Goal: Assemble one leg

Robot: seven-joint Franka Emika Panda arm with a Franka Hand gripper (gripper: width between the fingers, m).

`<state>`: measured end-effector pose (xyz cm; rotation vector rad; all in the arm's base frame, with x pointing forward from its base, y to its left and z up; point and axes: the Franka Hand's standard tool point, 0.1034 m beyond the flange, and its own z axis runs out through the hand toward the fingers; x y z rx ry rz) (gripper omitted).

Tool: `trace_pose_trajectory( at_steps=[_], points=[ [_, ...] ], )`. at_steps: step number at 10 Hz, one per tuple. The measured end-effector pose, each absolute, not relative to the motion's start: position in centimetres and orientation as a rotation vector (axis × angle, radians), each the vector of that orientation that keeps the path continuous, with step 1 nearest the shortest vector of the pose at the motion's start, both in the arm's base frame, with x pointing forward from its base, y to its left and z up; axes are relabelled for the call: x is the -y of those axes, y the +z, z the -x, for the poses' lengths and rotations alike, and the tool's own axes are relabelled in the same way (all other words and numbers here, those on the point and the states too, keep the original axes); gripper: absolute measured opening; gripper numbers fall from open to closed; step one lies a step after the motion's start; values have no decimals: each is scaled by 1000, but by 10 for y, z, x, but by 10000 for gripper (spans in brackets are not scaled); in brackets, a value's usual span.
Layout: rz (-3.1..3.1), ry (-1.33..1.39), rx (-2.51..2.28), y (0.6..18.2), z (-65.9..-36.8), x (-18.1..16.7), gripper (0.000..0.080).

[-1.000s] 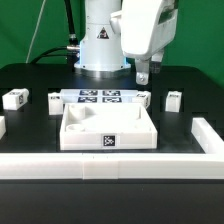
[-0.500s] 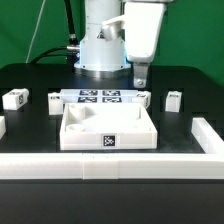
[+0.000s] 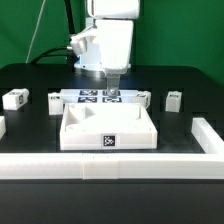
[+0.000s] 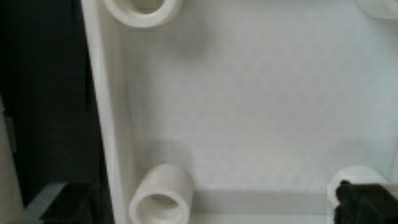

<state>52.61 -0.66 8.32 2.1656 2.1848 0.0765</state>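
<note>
The leg [image 3: 174, 99] sits near the exterior view's left edge of the tabletop [image 3: 190, 85]. The pincer [image 3: 113, 91], spread (over the tray [image 3: 108, 128]), should centre above it before descending.

White arm [image 3: 108, 45] filling the upper centre of the exterior frame, wrist turned straight down, hand [image 3: 113, 90] hanging vertical just above frame centre, dark fingertips [image 4: 365, 192] spread wide apart in the wrist view, jaws parted

black table [image 3: 30, 75] carrying a white tray [image 3: 108, 135] near centre, the marker board [image 3: 100, 97] just beyond, and a small leg [image 3: 15, 98] at the exterior view's left.
</note>
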Motion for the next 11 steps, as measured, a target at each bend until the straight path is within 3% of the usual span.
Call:
trace_pose_trajectory(
  at_steps=[3,6,11],
  points=[
    [-2167,66,-2194,78,-520,8,650],
    [-2195,28,-2218,59,-478,2,650],
    [-2238,-8,-2246,17,-452,-3,650]
  ],
)
